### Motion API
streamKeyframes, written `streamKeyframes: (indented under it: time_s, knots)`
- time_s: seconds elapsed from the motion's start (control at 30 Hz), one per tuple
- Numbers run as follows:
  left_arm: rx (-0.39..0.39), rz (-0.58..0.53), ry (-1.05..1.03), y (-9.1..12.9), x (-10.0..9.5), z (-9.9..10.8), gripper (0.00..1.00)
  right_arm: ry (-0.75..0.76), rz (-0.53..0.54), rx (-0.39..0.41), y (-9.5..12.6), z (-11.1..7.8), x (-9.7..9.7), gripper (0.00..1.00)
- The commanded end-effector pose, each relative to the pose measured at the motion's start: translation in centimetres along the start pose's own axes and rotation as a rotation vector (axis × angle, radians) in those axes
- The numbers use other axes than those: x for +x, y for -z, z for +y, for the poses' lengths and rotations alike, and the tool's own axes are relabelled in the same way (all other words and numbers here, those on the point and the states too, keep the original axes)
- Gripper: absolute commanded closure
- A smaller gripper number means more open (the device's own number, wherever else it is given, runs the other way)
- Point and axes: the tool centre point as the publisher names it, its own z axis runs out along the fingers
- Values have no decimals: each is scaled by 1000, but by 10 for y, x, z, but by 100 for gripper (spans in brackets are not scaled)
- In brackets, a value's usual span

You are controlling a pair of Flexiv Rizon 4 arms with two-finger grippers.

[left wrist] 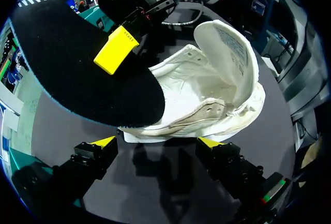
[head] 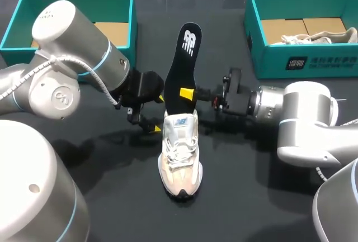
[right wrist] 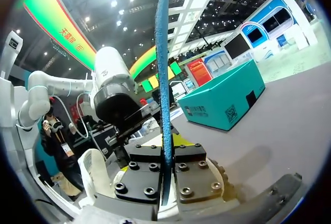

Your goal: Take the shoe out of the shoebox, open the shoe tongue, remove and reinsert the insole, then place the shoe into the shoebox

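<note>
A white shoe point(head: 179, 152) stands on the black table, toe toward the front edge, its tongue pulled up point(left wrist: 227, 43). The black insole point(head: 183, 69) stands upright, its lower end at the shoe's heel opening. My right gripper point(head: 182, 94) is shut on the insole's lower part; in the right wrist view the insole point(right wrist: 164, 79) runs edge-on between its fingers point(right wrist: 145, 175). My left gripper point(head: 158, 113) is open at the left of the shoe's heel, touching nothing. In the left wrist view the shoe point(left wrist: 207, 94) lies just ahead of the open left gripper point(left wrist: 158, 144), and the insole point(left wrist: 77, 69) hangs over it.
A teal shoebox point(head: 131, 24) sits at the back left behind my left arm. Another teal shoebox point(head: 302, 60) at the back right holds a second pale shoe point(head: 319, 37). The back left box shows in the right wrist view.
</note>
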Motion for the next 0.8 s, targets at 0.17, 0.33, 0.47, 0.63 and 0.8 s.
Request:
streamKeyframes:
  time_s: [0.17,0.33,0.47,0.63,0.8]
  knots:
    - [-2,-2,0,0,1,0,0,-12,-22,23,-3,-9,3,100]
    - [-2,-2,0,0,1,0,0,-25,-44,38,-2,-15,5,100]
    - [-2,-2,0,0,1,0,0,-37,-51,48,1,-20,7,100]
    - [-2,-2,0,0,1,0,0,-56,-59,60,3,-29,10,100]
    - [-2,-2,0,0,1,0,0,-75,-68,60,6,-36,12,100]
